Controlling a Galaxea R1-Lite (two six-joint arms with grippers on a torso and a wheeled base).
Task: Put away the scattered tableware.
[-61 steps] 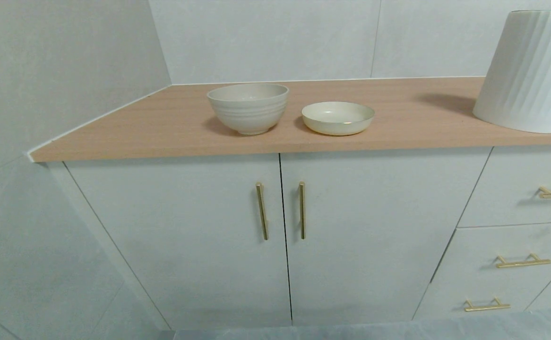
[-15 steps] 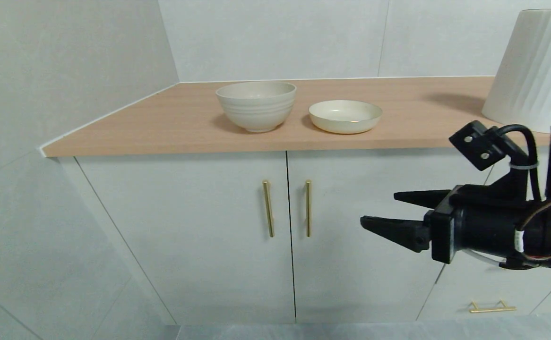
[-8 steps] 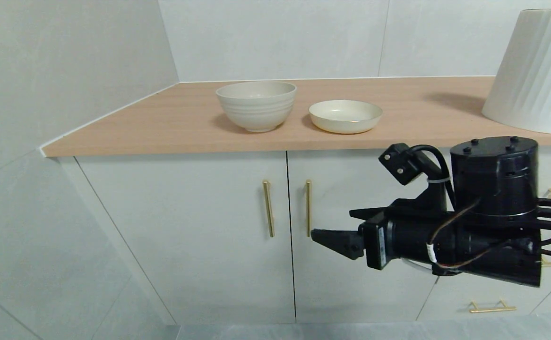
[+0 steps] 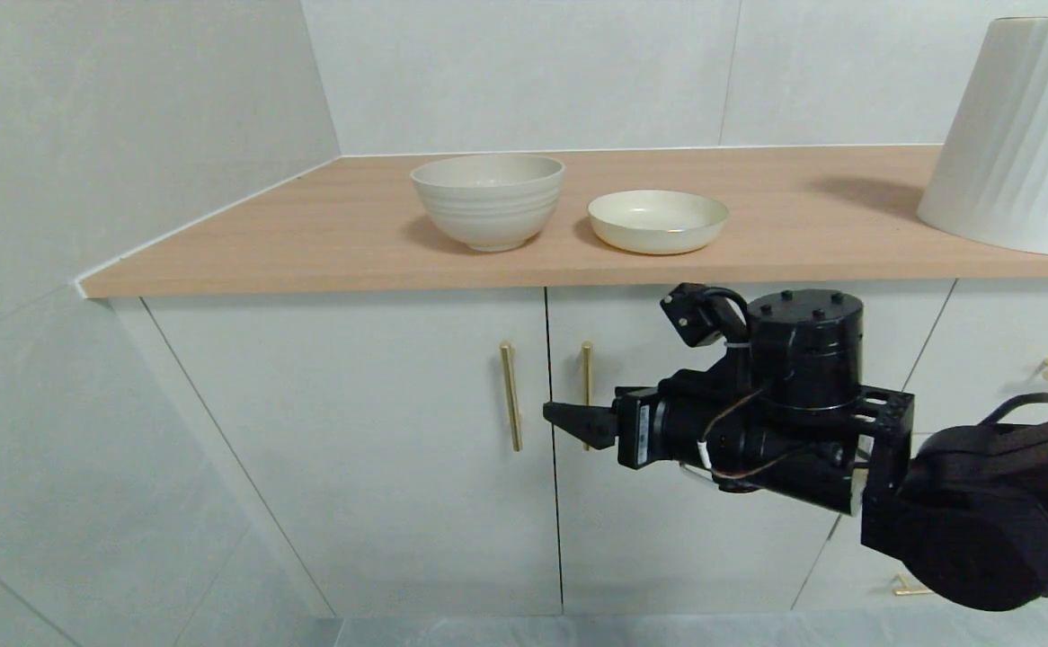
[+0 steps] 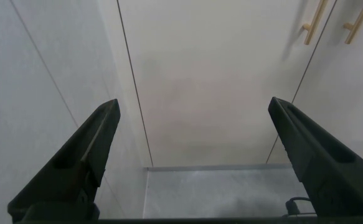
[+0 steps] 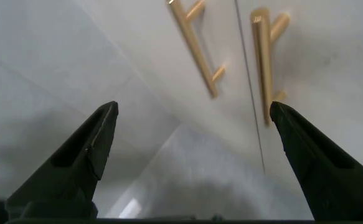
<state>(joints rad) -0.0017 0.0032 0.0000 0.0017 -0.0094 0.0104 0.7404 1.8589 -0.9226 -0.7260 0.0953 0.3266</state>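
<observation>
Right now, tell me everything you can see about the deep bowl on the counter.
The bowl is deep, round and pale grey-beige, matte like ceramic or melamine, with a few raised rings around its outer wall. It narrows to a small base, stands upright, mouth up, and what shows of the inside looks empty. It rests on the wooden countertop toward the wall corner, left of a shallow cream dish, with a small gap between them. Nothing else touches it.
</observation>
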